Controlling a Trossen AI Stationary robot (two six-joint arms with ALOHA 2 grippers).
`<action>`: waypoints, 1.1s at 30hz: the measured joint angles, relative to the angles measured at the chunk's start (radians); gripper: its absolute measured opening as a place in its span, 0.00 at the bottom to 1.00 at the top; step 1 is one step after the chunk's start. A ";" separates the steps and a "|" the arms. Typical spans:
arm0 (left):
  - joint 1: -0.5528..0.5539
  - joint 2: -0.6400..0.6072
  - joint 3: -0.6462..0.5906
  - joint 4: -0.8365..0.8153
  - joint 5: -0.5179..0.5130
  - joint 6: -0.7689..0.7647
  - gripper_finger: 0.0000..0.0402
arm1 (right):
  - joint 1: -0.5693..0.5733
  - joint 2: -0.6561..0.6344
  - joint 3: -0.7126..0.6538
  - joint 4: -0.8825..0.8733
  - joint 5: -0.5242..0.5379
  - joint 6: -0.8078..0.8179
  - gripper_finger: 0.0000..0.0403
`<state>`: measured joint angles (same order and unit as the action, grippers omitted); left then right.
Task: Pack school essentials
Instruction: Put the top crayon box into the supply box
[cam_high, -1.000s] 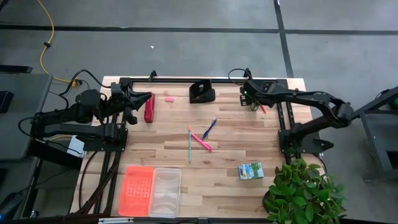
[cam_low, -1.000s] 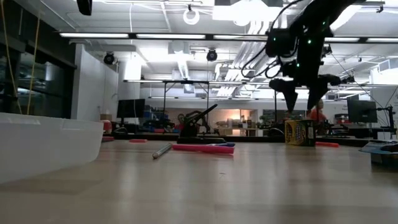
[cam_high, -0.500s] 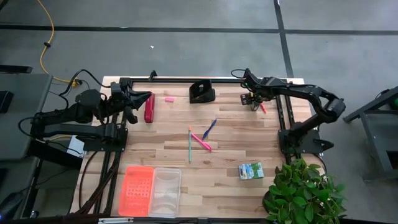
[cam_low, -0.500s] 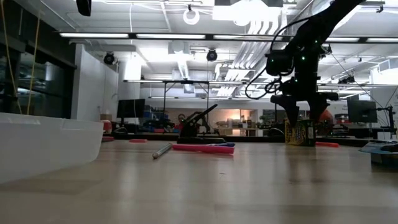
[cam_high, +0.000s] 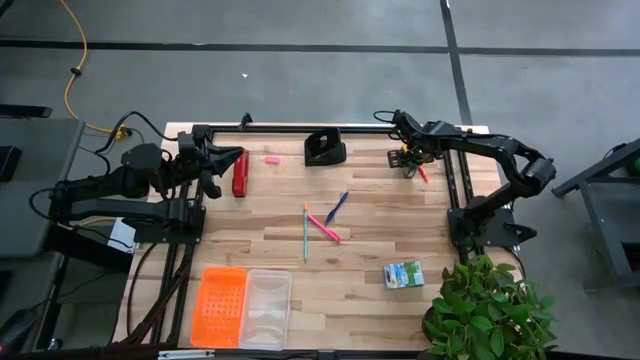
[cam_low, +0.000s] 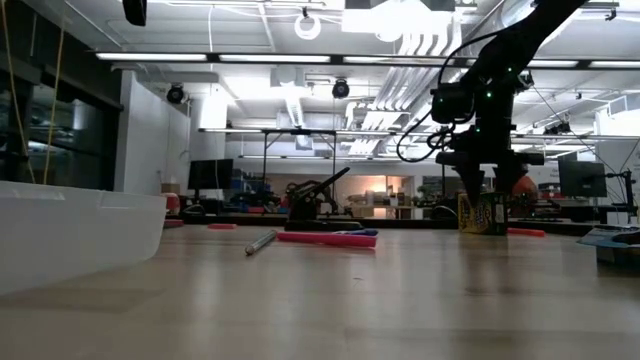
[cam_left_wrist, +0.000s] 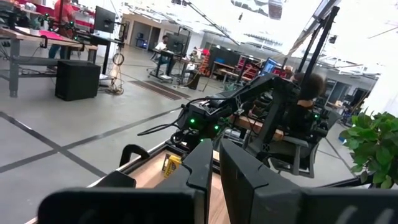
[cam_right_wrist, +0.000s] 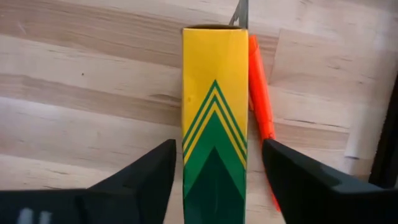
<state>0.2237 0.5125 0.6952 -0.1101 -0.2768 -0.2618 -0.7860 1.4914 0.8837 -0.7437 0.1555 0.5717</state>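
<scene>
3 pens (cam_high: 322, 220) lie mid wooden table (cam_high: 380, 230), workshop behind.

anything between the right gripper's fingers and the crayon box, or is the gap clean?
Not clean. In the right wrist view the open right gripper straddles the upright crayon box; only bare table shows in the left gap. A red pen lies beside the box, in the right gap.
</scene>
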 joint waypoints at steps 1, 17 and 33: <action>0.000 0.000 0.000 0.000 0.000 0.000 0.05 | 0.000 0.000 0.000 0.000 0.000 0.003 0.51; 0.000 0.000 0.000 0.000 -0.025 -0.023 0.05 | 0.000 0.000 0.000 0.000 -0.005 -0.015 0.36; 0.000 0.000 0.000 0.000 -0.023 -0.023 0.05 | 0.001 0.000 0.000 -0.005 -0.010 -0.019 0.36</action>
<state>0.2237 0.5125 0.6952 -0.1101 -0.2996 -0.2848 -0.7849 1.4910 0.8837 -0.7483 0.1452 0.5526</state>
